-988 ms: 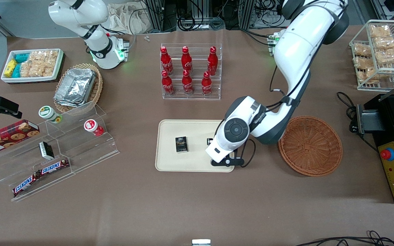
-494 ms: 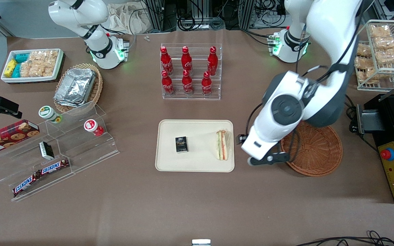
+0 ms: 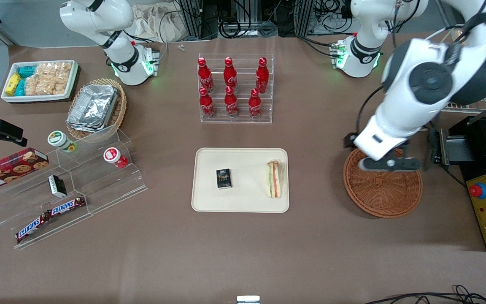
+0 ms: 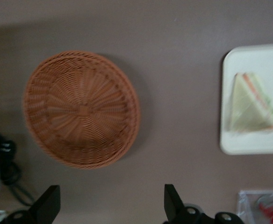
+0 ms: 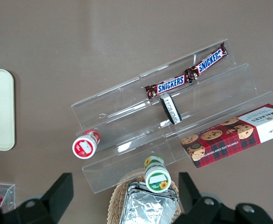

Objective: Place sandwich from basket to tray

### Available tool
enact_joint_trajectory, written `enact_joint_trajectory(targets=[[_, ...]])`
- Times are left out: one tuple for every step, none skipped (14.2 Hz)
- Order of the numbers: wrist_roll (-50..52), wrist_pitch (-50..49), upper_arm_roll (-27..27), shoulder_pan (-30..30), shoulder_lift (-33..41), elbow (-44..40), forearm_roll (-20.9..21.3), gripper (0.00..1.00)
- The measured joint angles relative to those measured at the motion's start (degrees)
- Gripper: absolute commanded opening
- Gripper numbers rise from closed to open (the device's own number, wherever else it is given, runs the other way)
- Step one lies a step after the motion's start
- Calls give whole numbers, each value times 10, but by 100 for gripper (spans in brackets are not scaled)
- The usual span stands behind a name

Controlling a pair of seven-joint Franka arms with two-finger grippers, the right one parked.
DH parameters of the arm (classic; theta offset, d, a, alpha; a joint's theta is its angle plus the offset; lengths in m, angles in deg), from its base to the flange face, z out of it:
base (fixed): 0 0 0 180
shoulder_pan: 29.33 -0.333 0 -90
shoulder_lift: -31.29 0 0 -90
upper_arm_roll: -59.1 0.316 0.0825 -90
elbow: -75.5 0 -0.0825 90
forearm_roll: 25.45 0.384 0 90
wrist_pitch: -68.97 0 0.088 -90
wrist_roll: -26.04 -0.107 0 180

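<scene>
Front view, centre of frame: I've got the sandwich (image 3: 274, 179) standing on its edge on the tray (image 3: 209, 202), tucked against the tray's edge nearest the basket (image 3: 383, 192). The basket reads empty, so I judge the transfer done; nothing left but to park the arm. The wedge's long axis runs up-down in this frame, toward the bottle rack (image 3: 235, 88) at one end and toward the camera at the other, with the striped filling edge facing up. My gripper (image 3: 390, 164) hangs above the basket's rim, right of centre, well apart from the sandwich. In the left wrist view its fingers (image 4: 48, 204) are spread wide, holding nothing.
</scene>
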Motion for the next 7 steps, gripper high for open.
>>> enact_joint_trajectory(targets=[[-46, -12, 1, -19, 6, 0, 0, 100], [-81, -23, 1, -37, 9, -4, 0, 100], [-103, -33, 2, -50, 8, -14, 0, 100], [-114, -41, 2, -60, 6, -28, -1, 100], [-121, -53, 2, -68, 2, -46, -1, 100], [-129, -67, 2, -72, -4, -65, -1, 100], [-139, -80, 2, -73, -12, -85, -3, 100]])
